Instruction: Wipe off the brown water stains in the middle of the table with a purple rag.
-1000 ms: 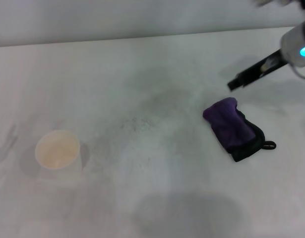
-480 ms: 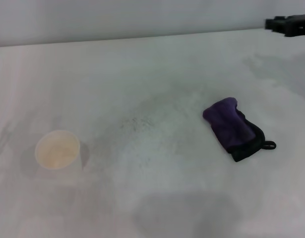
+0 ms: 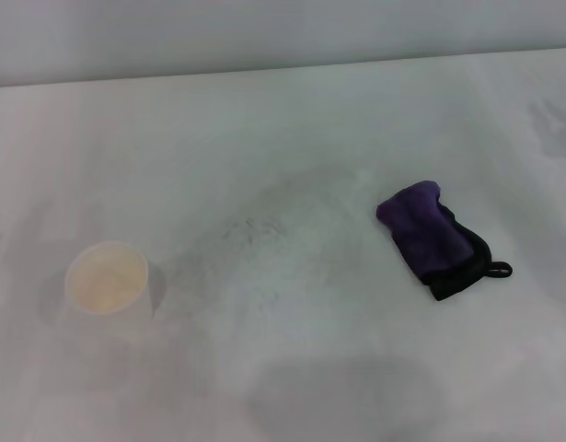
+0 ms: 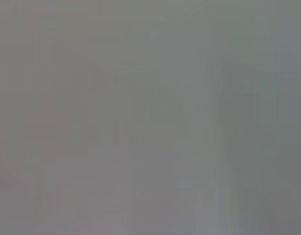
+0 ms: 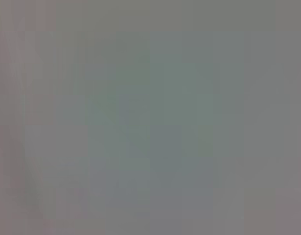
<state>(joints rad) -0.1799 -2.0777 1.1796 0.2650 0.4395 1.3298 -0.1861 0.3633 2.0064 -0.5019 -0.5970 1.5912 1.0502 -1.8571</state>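
Observation:
The purple rag, folded, with black edging and a small black loop, lies alone on the white table, right of the middle in the head view. The brown water stains are out of view; the middle of the table bears only faint grey smudges. Neither gripper appears in the head view. Both wrist views are plain grey with nothing recognisable in them.
A translucent plastic cup stands upright at the near left, its inside tinted tan. The table's far edge runs along the top of the head view.
My right arm, near the rag's far side a second ago, pulled back to the upper right corner and has now left the head view. Rag and cup have not moved.

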